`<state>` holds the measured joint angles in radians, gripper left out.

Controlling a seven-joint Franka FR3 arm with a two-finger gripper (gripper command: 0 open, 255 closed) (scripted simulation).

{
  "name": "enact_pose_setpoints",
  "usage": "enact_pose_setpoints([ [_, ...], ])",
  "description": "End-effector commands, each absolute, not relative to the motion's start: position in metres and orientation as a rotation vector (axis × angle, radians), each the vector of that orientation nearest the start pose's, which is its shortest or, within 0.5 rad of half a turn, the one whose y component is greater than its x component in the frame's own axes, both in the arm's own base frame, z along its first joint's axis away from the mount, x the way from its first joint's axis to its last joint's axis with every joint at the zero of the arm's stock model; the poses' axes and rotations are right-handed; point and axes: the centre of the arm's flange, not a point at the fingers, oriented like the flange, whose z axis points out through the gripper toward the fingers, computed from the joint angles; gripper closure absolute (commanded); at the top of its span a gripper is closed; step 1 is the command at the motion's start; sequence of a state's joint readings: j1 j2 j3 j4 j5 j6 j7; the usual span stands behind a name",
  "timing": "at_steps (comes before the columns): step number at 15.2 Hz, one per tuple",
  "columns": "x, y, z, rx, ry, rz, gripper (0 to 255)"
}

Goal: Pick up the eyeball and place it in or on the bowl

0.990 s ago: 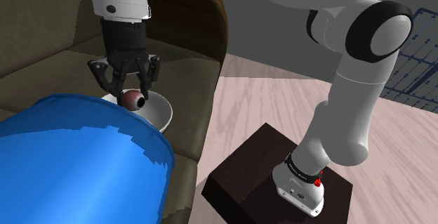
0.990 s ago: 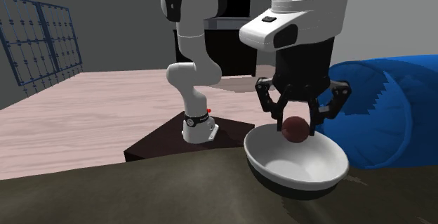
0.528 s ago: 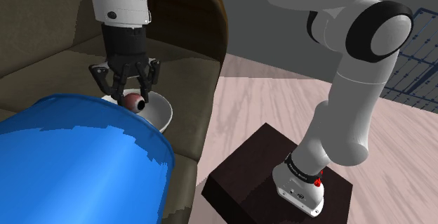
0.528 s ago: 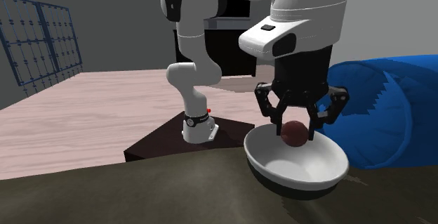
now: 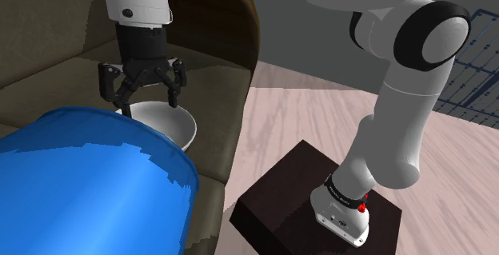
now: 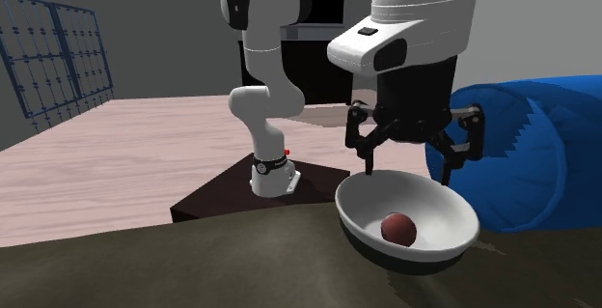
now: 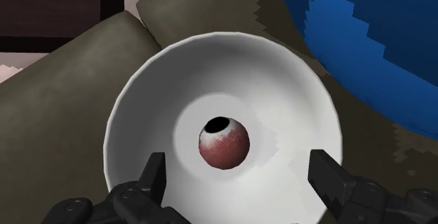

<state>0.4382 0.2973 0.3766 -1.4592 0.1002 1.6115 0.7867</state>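
Jaws are being held wide apart, clamped on nothing, just above the white bowl (image 5: 179, 125) in the shoulder view. The bowl is being carried by a dark olive-brown sofa (image 5: 48, 77), next to a big blue cylinder (image 5: 96, 189).

Second exterior view: the eyeball (image 6: 397, 227) is being shown as a dark red ball lying on the bowl's floor, below the jaws and clear of both.

Wrist view: the eyeball is being seen between the spread fingers (image 7: 154, 172), untouched, near the bowl's centre, its black pupil on the side away from them.

Handling, as a judgement: probably light, rigid, smooth and round, so rolling and slipping are being expected. Any grip is best being taken across the widest middle, jaws centred. Placement is being judged done.
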Motion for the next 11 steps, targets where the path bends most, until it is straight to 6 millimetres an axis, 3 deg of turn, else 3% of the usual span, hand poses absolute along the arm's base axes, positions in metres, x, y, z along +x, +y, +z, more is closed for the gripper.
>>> enact_pose_setpoints([
  [1,0.453,0.446,0.536,-3.064,-0.014,0.364,0],
  [3,0.458,0.445,0.558,-3.064,-0.014,0.364,0],
  [11,0.458,0.445,0.558,-3.064,-0.014,0.364,0],
])
